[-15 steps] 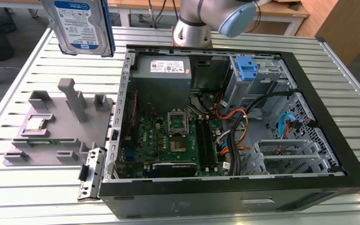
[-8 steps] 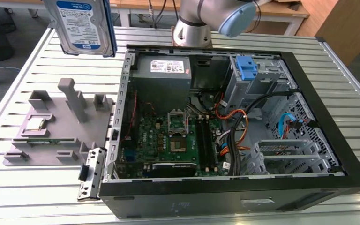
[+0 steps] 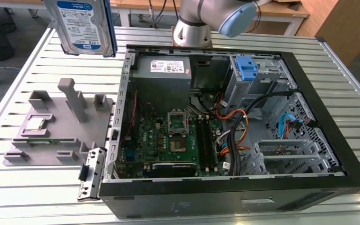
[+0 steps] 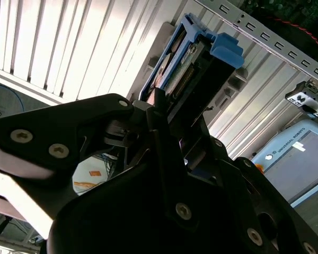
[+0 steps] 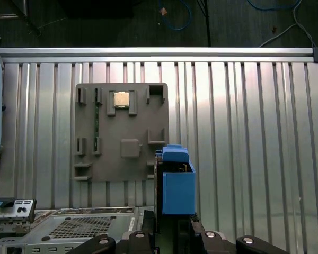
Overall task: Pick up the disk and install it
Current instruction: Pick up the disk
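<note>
1. The disk (image 3: 85,26) hung upright in the upper left of the exterior view, clear of the table (image 3: 36,192) and outside the case (image 3: 230,199). Its broad face was turned to the camera.
2. That face carried a blue-and-white label with lines of print and barcodes (the print was too small to make out). A blue rail ran down the edge on the exterior view's right.
3. In the second wrist view the gripper (image 4: 172,119) was clamped on one end of the disk (image 4: 193,58), its black fingers (image 4: 156,114) pressed against the flat sides. The blue carrier end pointed away from the jaws.
4. In the first wrist view the disk (image 5: 177,182) showed edge-on, blue plastic outermost, above the slatted table (image 5: 254,132) and just beside the grey fixture (image 5: 122,132).
5. The fixture held a square chip (image 5: 122,99) in one pocket.
6. In the exterior view the case lay open at centre and right. Its power supply (image 3: 162,66) bore a white sticker at the upper middle, and a blue latch (image 3: 247,69) stood upright at the upper right.
7. The arm (image 3: 196,21) rose behind the case at the top centre.
</note>
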`<state>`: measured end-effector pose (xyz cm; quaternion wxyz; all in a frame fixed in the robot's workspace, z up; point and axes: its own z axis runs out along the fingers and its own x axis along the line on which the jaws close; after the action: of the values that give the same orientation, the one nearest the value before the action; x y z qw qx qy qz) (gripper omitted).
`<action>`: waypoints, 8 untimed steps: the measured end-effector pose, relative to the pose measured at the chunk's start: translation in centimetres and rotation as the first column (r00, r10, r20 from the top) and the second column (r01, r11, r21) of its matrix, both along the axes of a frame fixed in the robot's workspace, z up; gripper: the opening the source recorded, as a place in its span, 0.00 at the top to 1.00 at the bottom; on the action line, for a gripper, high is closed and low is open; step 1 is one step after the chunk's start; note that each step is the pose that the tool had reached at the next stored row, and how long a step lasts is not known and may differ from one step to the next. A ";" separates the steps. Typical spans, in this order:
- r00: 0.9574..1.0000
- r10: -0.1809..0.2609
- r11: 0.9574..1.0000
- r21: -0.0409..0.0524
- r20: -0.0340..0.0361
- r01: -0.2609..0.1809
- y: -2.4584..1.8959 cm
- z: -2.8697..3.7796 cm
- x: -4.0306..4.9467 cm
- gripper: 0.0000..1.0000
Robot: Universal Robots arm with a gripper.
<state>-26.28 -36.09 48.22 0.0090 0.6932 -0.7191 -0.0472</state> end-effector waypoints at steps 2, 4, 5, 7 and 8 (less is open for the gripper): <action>1.000 0.000 1.000 0.000 0.000 0.000 0.00 0.00 0.03 0.65; 1.000 0.000 1.000 0.000 0.000 0.000 0.00 0.00 0.17 0.65; 1.000 0.000 1.000 0.000 0.000 0.000 0.00 0.00 0.27 0.65; 1.000 0.000 1.000 0.000 0.000 0.000 0.00 0.00 0.54 0.65; 1.000 0.000 1.000 0.000 0.000 0.000 0.00 0.00 0.74 0.65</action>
<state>-25.54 -36.09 48.21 0.0089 0.6933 -0.7191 -0.0472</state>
